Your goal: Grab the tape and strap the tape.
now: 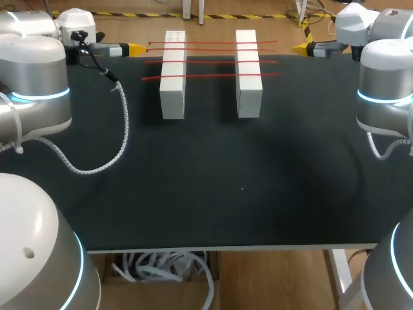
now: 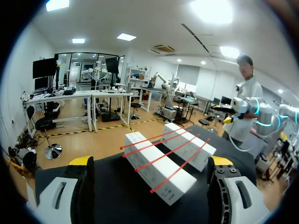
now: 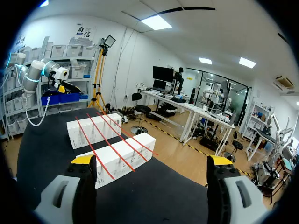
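Note:
Four thin red tape strips [image 1: 213, 61] lie side by side across two white blocks, a left one [image 1: 173, 74] and a right one [image 1: 248, 71], at the far middle of the black table [image 1: 226, 187]. My left gripper [image 1: 134, 48] hovers at the far left edge, open and empty, pointing toward the blocks. My right gripper [image 1: 301, 48] mirrors it at the far right edge, open and empty. Ahead of the left gripper [image 2: 149, 163], the left wrist view shows the strips [image 2: 161, 149] over both blocks. Ahead of the right gripper [image 3: 150, 161], the right wrist view shows the strips [image 3: 112, 142] too.
A white spiral-wrapped cable [image 1: 119, 129] from my left arm loops over the table's left part. The front and middle of the black surface hold no other objects. My arms' bases stand at the near left and near right corners.

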Controlling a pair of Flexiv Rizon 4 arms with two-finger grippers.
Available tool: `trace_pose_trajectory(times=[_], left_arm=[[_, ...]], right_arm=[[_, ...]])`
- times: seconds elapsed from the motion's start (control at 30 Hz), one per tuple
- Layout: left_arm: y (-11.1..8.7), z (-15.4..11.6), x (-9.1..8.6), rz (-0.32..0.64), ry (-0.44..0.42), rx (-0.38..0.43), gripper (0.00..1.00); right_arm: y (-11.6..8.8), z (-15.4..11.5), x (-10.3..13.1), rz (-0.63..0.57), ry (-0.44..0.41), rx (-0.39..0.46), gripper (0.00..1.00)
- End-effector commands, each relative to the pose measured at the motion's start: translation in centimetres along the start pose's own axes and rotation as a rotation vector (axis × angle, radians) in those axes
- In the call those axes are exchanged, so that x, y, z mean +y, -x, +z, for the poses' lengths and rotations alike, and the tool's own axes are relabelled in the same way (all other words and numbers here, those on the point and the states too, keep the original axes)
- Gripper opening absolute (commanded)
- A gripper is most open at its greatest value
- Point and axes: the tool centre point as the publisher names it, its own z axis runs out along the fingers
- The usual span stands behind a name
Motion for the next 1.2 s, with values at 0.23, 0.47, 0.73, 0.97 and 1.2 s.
trace_pose_trajectory(times=[0.23,0.47,0.73,0.97,1.2], left_arm=[[0.00,0.00,0.00,0.000,0.000,0.000,1.00],[0.00,0.00,0.00,0.000,0.000,0.000,1.00],[0.00,0.00,0.00,0.000,0.000,0.000,1.00],[0.02,0.00,0.02,0.023,-0.007,0.018,1.00],[0.09,-0.28,0.62,0.252,-0.033,0.174,1.00]], right_arm=[[0.00,0.00,0.00,0.000,0.000,0.000,1.00],[0.00,0.00,0.00,0.000,0.000,0.000,1.00],[0.00,0.00,0.00,0.000,0.000,0.000,1.00],[0.00,0.00,0.00,0.000,0.000,0.000,1.00],[0.00,0.00,0.00,0.000,0.000,0.000,1.00]])
